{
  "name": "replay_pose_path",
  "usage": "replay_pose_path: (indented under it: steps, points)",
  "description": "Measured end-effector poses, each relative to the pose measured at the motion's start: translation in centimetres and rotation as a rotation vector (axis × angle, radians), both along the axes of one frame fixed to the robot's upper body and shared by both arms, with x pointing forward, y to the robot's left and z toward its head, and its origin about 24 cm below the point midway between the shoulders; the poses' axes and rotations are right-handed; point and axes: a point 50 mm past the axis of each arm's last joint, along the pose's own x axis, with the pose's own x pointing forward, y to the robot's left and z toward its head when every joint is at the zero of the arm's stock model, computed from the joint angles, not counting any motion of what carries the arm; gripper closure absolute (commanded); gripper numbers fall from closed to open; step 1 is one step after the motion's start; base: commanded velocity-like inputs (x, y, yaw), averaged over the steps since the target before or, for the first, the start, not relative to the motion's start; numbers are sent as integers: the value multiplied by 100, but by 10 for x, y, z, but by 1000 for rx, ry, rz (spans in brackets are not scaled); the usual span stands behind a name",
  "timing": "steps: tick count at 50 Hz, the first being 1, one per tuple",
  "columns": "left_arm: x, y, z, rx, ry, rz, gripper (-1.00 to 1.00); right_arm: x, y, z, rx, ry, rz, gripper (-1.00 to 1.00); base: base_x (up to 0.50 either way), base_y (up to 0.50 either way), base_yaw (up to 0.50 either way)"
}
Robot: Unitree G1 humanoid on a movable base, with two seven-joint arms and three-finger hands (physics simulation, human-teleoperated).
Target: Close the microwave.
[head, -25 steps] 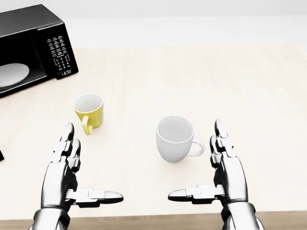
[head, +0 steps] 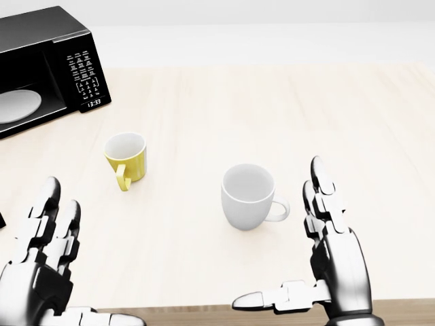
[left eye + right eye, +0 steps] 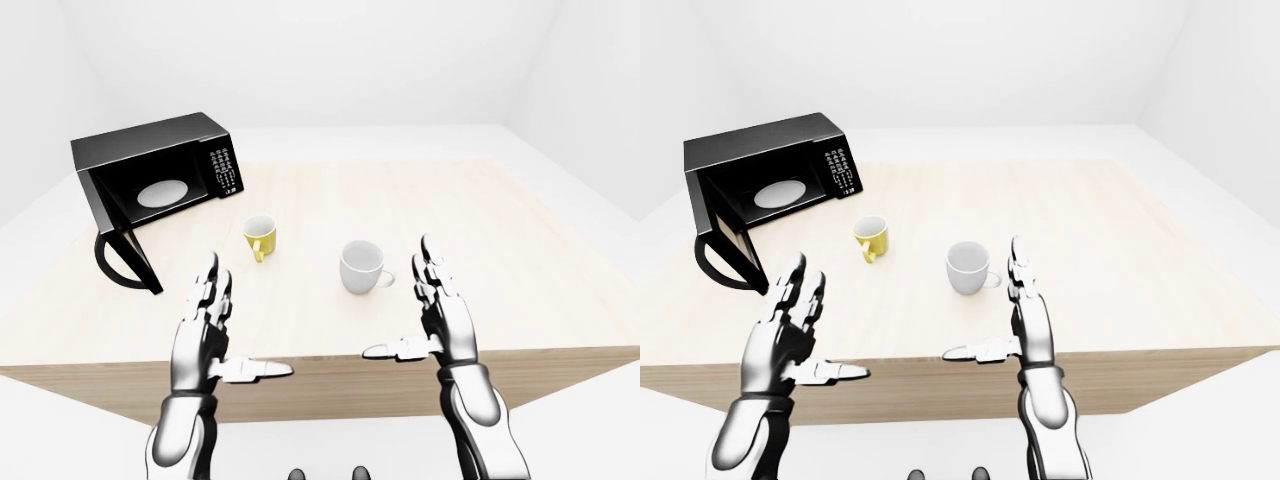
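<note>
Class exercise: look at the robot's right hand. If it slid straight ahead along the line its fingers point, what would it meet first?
Probably nothing. The right hand points up the head view over bare table. The white mug lies just left of that line, its handle nearest, so a slight drift could clip it; depth is uncertain.

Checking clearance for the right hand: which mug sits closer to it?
The white mug, handle toward the right hand. The yellow mug sits further left in the head view, nearer the microwave.
</note>
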Motion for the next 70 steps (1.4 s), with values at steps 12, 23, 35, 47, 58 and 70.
replay_pose_path:
  steps: [12,23,35,47,58,70]
  points:
    - [-12,2,10,-1,-37,-1,-100,-9,2,11,-9,-45,-5,-100,0,0,0]
    - [-17,2,16,-13,-64,5,-100,-11,-1,13,-24,-53,-26,-100,0,9,0]
    - [-20,3,18,0,-75,3,-100,-14,0,14,-23,-57,-27,-100,0,50,0]
    - [-19,2,17,11,-73,2,-100,-13,1,13,-27,-54,-25,-100,0,50,0]
    - [-16,2,15,18,-69,3,-100,-12,2,12,-27,-50,-20,-100,0,50,0]
    - [-15,2,15,22,-65,5,-100,-11,3,11,-28,-45,-15,-100,0,50,0]
